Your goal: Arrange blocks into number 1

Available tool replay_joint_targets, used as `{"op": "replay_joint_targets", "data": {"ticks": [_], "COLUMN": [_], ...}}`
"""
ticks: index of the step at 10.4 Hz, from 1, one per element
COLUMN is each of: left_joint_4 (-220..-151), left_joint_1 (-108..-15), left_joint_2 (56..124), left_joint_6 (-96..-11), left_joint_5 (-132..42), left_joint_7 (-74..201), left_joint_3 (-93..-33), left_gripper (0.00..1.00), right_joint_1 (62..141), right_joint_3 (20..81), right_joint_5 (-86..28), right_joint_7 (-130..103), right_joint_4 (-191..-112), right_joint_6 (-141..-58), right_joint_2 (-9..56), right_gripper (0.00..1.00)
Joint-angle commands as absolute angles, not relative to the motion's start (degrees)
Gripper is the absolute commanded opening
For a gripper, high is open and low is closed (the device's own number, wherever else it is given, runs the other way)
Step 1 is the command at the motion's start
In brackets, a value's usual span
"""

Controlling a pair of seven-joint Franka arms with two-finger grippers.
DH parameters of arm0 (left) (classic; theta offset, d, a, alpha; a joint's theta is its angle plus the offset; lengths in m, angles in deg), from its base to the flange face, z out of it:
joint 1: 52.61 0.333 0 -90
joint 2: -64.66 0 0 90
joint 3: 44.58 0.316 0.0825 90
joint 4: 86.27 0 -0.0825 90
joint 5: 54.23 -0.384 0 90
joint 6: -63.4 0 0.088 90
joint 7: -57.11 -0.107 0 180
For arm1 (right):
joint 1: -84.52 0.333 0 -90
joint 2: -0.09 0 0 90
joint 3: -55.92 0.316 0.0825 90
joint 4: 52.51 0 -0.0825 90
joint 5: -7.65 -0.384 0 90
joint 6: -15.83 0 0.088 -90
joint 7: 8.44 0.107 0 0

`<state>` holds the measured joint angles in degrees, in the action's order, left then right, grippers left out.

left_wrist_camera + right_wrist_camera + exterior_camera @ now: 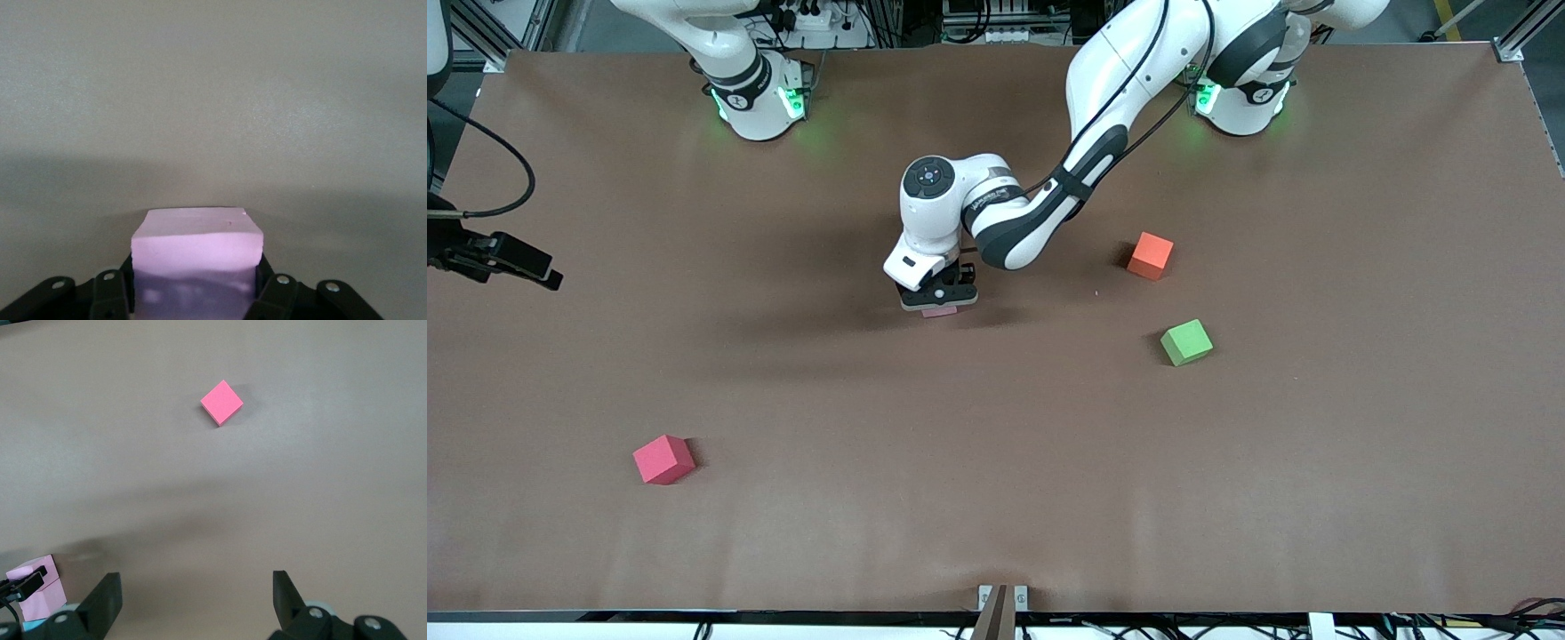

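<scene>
Brown matting covers the whole table (996,498), and near its middle the left gripper (938,302) is lowered to the surface, its jaws closed on a pink block (196,241) — only a thin pink edge of it shows under the fingers in the front view. From the right wrist view a second pink block is seen directly next to this pink one, with a sliver of light blue block (35,625) beyond it, so the pink block seems to be set against or upon others hidden by the hand (how many cannot be told). The right gripper (193,600) is held spread wide and empty, high over the right arm's end of the table, waiting. A red cube (663,459) lies nearer the front camera; an orange cube (1150,255) and a green cube (1186,342) lie toward the left arm's end, well apart from the work. Trouble is likeliest at release — if the fingers are opened while the foam is pressed askew, the block may spring or be dragged out of line, and neighbouring blocks may be nudged as the hand is lifted.
</scene>
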<state>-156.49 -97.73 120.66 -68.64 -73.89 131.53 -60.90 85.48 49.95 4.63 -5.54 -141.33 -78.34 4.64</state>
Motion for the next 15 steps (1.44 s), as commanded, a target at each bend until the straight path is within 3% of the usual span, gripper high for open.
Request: {"op": "replay_joint_targets", "data": {"ticks": [1,7,10,15], "left_joint_4": [-155.1,-155.2,-155.1,-155.5], "left_joint_1": [-99.2,-98.7,-97.6,-84.1], "left_joint_2": [121.5,117.8,114.0,104.8], "left_joint_6": [-68.7,-67.6,-63.1,-51.4], "left_joint_5": [-75.1,-74.9,-74.5,-74.4], "left_joint_7": [132.7,135.4,136.5,136.7], "left_joint_3": [-60.1,-59.7,-59.8,-60.6], "left_gripper": [1.00,1.00,1.00,1.00], "right_joint_1": [84.2,84.2,84.3,83.8], "right_joint_3": [51.3,51.3,51.3,51.0], "right_joint_5": [5.5,5.5,5.5,6.0], "right_joint_7": [-5.0,-5.0,-5.0,-4.2], "right_joint_4": [-141.3,-141.2,-141.3,-141.2], "right_joint_6": [-77.5,-77.2,-77.2,-76.6], "right_joint_2": [4.0,4.0,4.0,3.7], "right_gripper": [1.00,1.00,1.00,1.00]}}
